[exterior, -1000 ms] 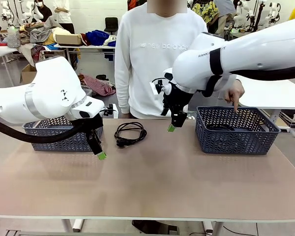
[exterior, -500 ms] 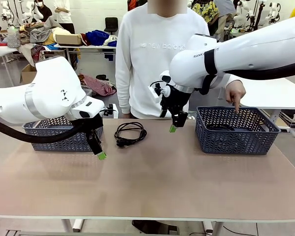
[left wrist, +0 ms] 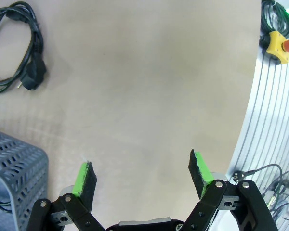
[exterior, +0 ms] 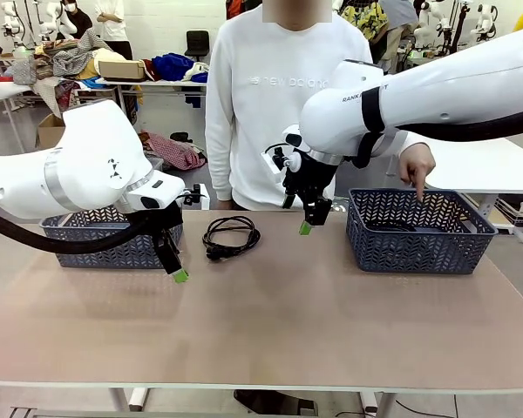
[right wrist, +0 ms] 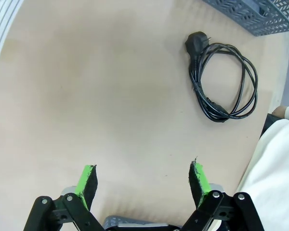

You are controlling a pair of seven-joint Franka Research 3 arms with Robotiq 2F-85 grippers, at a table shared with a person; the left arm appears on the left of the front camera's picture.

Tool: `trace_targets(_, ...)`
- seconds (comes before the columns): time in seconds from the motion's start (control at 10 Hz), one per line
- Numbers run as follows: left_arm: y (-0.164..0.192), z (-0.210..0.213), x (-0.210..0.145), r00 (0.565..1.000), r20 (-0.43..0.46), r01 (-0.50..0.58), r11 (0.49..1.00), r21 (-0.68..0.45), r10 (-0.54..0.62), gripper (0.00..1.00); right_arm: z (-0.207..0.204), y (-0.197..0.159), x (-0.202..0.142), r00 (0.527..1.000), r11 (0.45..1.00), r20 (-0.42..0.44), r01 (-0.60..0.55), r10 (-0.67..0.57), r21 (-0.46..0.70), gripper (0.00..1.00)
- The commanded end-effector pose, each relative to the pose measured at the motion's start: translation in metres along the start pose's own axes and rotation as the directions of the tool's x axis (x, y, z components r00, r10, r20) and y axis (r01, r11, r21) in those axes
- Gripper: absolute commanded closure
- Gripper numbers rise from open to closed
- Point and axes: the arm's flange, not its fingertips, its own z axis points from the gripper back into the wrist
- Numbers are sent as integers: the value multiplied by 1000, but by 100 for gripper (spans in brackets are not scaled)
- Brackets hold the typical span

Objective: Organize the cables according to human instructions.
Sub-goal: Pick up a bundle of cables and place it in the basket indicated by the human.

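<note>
While one coiled black power cord [exterior: 231,236] lies loose on the desk [exterior: 270,322] between the two blue baskets, I see another cord [exterior: 392,226] inside the right basket [exterior: 418,231], where the person's finger [exterior: 418,187] points. My left pincer [exterior: 176,272] and right pincer [exterior: 303,225] both hang spread and empty above the desk.

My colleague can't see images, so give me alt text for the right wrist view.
The open right gripper hovers over a bare tan table, holding nothing. A coiled black cable lies farther off beside a basket, with a person's white sleeve at the edge.
</note>
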Motion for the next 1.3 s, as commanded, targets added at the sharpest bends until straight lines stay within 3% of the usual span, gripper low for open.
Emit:
trace_targets(0.0, 0, 1, -1, 1000, 2, -7, 1000, 0, 7, 0, -7, -11, 7, 1000, 1000, -24, -9, 9, -5, 0)
trace_targets(0.7, 0, 1, -1, 1000, 2, -7, 1000, 0, 7, 0, -65, -79, 59, 993, 998, -96, -66, 67, 18, 0)
trace_targets(1.2, 0, 1, -1, 1000, 2, -7, 1000, 0, 7, 0, -104, -95, 75, 987, 994, -132, -86, 93, 60, 0)
